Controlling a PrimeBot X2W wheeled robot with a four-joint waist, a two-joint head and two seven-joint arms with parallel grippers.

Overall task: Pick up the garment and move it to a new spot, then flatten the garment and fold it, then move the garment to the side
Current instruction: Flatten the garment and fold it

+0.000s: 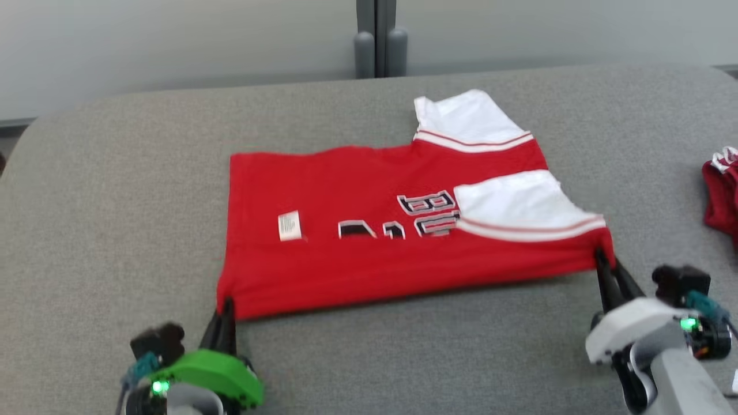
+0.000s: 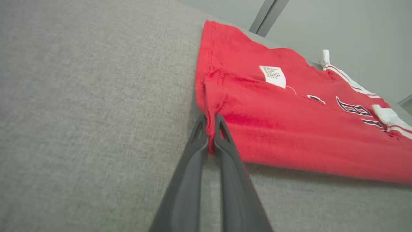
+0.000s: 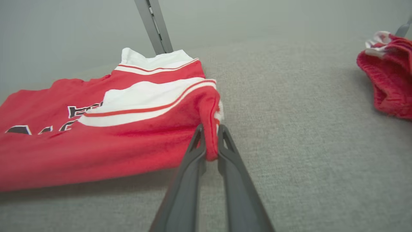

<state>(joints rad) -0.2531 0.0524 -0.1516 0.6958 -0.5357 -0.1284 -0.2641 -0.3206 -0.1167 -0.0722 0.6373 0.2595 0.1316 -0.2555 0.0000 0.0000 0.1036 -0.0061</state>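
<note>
1. A red garment point(image 1: 369, 230) with white trim is spread flat at the middle of a grey surface point(image 1: 115, 202). Its length runs from 9 to 3 o'clock in the head view.
2. The left gripper point(image 1: 226, 308) is seen at 7 o'clock. Its jaws are pinched narrow on the garment's near hem corner, and the cloth extends from the fingertips toward 1 o'clock.
3. In the left wrist view, a fold of red cloth is clamped between the two dark fingers. The rest of the garment lies toward 2 o'clock.
4. The right gripper point(image 1: 604, 262) is seen at 4 o'clock. Its jaws are closed narrow on the near shoulder corner, and the cloth stretches away toward 10 o'clock.
5. In the right wrist view, a red edge is nipped between the fingers. The garment lies toward 9 o'clock.
6. The near edge is drawn almost straight between the two grips, and a shadow is seen beneath it.
7. Counted: one garment held, two grippers, two white panels on the garment and one white label point(image 1: 290, 225). One other red bundle point(image 1: 720, 196) lies at 3 o'clock, well apart.
</note>
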